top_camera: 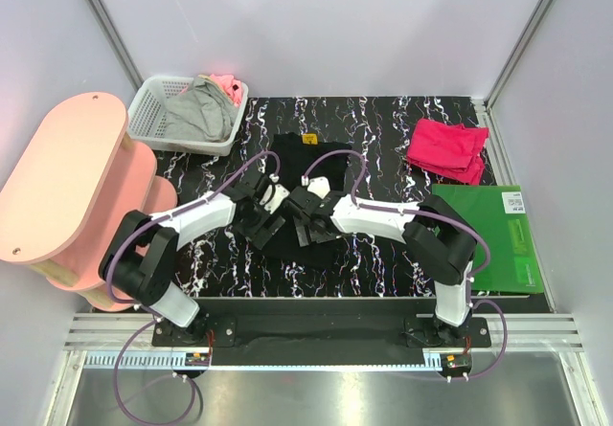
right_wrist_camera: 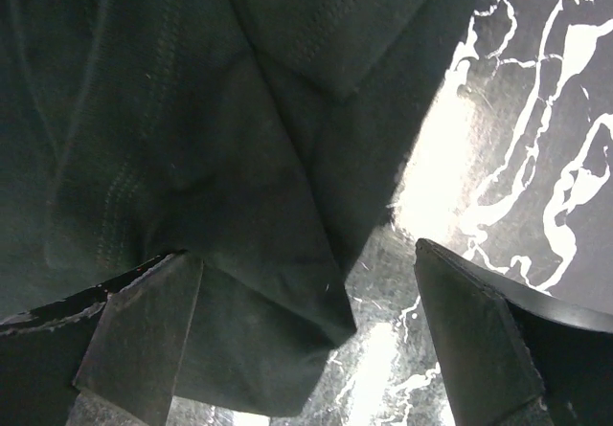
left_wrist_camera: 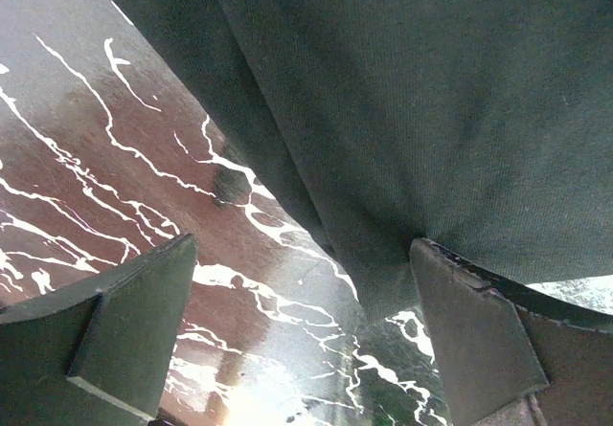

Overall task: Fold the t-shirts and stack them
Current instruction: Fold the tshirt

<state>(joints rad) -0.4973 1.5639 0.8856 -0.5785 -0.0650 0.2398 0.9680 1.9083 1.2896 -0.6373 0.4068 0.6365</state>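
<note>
Now left gripper [left_wrist_camera: 302, 287] and right gripper [right_wrist_camera: 306, 297] gape wide, gripping nothing, at edges of the black t-shirt [top_camera: 297, 158].

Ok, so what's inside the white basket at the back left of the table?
In the white basket a crumpled grey garment lies with a pink cloth peeking out behind it. Anything beneath them is covered.

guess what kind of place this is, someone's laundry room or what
Most likely a robotics lab test cell, not a home: left arm and right arm bolted to a rail, plain white enclosure walls, staged props like the white basket and green board.
</note>
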